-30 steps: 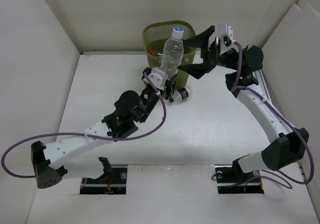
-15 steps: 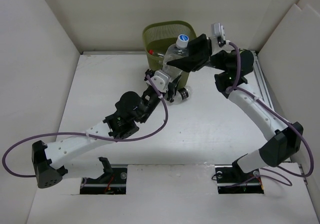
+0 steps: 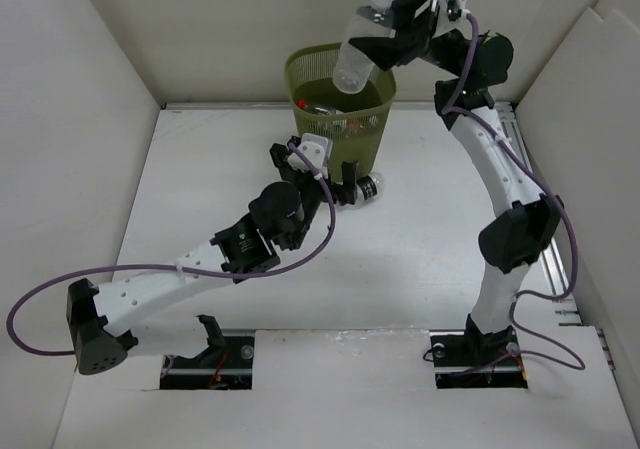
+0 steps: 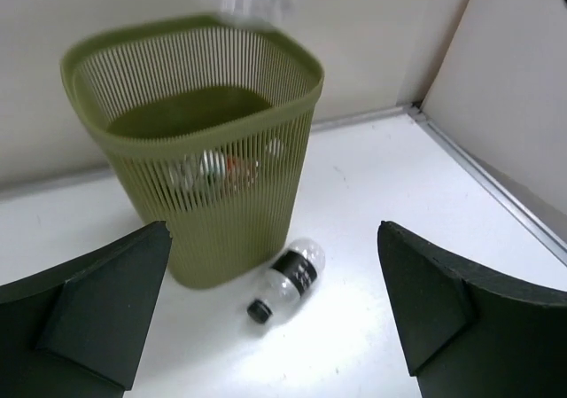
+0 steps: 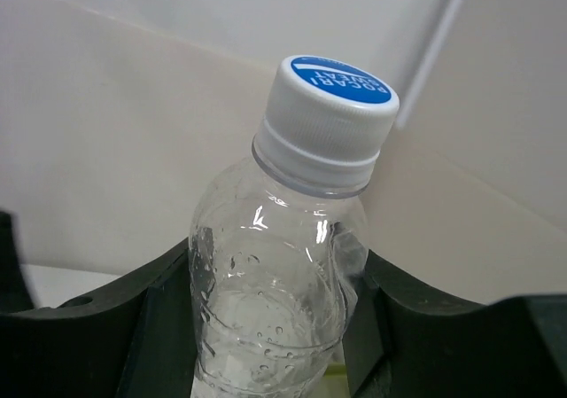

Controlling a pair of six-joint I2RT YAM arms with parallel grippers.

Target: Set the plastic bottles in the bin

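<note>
**A:** Overhead view, read from the left. What comes first?

**B:** The left gripper [image 3: 318, 172], on the arm reaching from 7 o'clock toward the table's middle. Its jaws stand wide apart with nothing between them. In the left wrist view its two black fingers [image 4: 97, 309] frame the scene and touch nothing.

**A:** And ahead of those jaws?

**B:** The olive-green plastic mesh bin [image 3: 366, 134], upright at the 12 o'clock edge of the white table [image 3: 420, 269], near the back wall. Small clear bottles inside the bin [image 4: 213, 169] show through the mesh, one with a red cap. Their number cannot be told.

**A:** Is anything loose on the table?

**B:** One small clear plastic bottle with a black label [image 4: 289, 277]. It lies on its side just beside the bin's foot, at about 5 o'clock of the bin, with its dark cap pointing away from the bin. Whether it touches the mesh cannot be told.

**A:** And to the right?

**B:** The right gripper [image 3: 378, 37], raised high at about 1 o'clock, with its jaws closed on a clear plastic bottle with a white cap topped in blue [image 3: 356, 57]. That bottle is tilted, cap toward 1 o'clock. In the overhead view its body overlaps the bin's far rim, well above the table. The right wrist view shows a black finger pressed to each side of the bottle below the neck, and droplets cling inside the clear wall.
</note>
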